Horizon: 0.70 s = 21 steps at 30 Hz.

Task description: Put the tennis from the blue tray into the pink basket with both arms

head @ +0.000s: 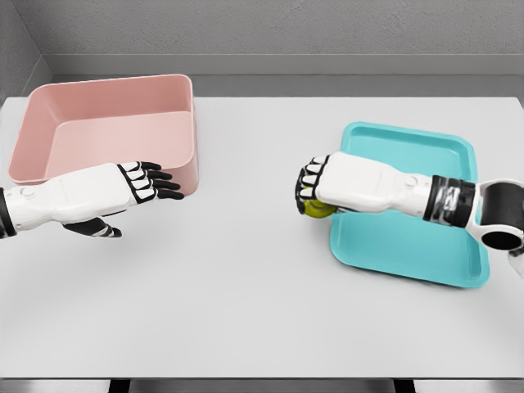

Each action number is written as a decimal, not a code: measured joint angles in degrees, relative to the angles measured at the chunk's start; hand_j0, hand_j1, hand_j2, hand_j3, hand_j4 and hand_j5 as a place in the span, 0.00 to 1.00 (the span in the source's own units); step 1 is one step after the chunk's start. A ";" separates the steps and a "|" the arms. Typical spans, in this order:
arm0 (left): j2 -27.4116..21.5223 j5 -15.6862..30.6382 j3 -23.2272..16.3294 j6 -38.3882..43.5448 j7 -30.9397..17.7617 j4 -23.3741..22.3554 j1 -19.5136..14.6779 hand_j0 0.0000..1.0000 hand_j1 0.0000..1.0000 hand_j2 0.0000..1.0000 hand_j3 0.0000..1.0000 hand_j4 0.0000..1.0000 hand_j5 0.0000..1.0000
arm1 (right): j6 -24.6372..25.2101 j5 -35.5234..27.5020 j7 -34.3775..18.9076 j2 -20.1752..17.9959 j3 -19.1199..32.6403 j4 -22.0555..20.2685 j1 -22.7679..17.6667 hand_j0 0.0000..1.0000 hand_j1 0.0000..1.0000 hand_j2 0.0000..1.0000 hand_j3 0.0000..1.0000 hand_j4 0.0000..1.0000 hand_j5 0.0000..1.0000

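A yellow-green tennis ball (318, 208) sits inside the curled fingers of my right hand (312, 190), which reaches left past the middle of the blue tray's left edge. Most of the ball is hidden by the hand. The pink basket (106, 131) stands at the far left of the table with nothing visible inside. My left hand (151, 184) hovers in front of the basket's near-right corner, fingers stretched out flat toward the right and holding nothing.
The white table (246, 286) spreads between the two hands and toward its front edge. A grey wall runs behind the table's far edge.
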State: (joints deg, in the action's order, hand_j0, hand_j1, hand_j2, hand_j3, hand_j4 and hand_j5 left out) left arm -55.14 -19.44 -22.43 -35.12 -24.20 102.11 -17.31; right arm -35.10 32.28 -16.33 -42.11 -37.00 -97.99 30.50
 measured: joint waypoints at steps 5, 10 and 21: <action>0.00 -0.03 0.00 0.00 0.00 -0.05 0.00 1.00 1.00 1.00 1.00 1.00 1.00 | -0.01 0.96 -1.10 2.62 -0.40 0.00 0.44 0.43 0.43 0.43 0.43 0.43 0.43; 0.00 -0.01 0.00 0.00 0.00 -0.11 0.00 1.00 1.00 1.00 1.00 1.00 1.00 | -0.01 3.03 -1.55 5.38 -1.14 0.05 0.88 0.43 0.43 0.43 0.43 0.43 0.43; 0.00 -0.17 -0.01 0.00 0.00 -0.28 0.00 1.00 1.00 1.00 1.00 1.00 1.00 | -0.02 7.02 -2.68 11.99 -4.44 1.98 1.58 0.43 0.43 0.43 0.43 0.43 0.43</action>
State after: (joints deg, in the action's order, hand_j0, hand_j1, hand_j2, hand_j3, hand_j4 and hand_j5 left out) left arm -55.14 -19.61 -22.43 -35.11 -24.20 101.83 -17.31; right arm -35.11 39.30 -19.01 -30.13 -41.44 -96.01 32.08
